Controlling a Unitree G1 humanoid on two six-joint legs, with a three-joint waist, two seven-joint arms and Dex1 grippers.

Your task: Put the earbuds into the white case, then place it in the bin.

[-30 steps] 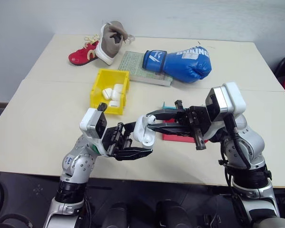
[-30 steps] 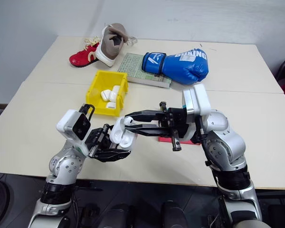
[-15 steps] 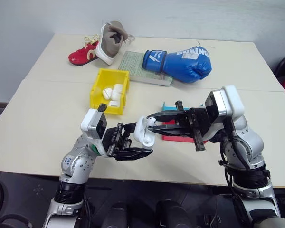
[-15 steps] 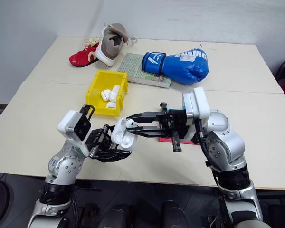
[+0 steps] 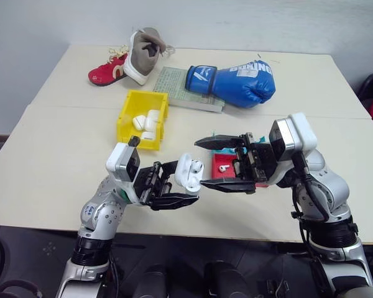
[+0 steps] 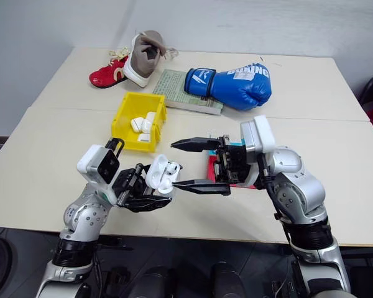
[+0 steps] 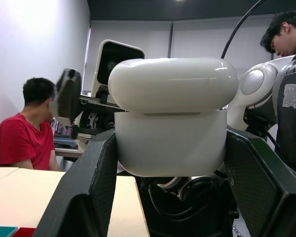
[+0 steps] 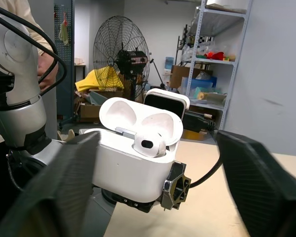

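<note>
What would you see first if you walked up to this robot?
Probably the white case, lid open, pinched in the left fingers above the table's near edge, with one earbud sitting in it. The right fingers gape wide beside it. Farther back, a big blue boxing glove lies near a yellow bin.

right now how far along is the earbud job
Done: one earbud sits in the open case. In hand: the left claw grips the case; the right claw is open beside it. Left: the earbud on the red tray, closing the lid, then the bin.
</note>
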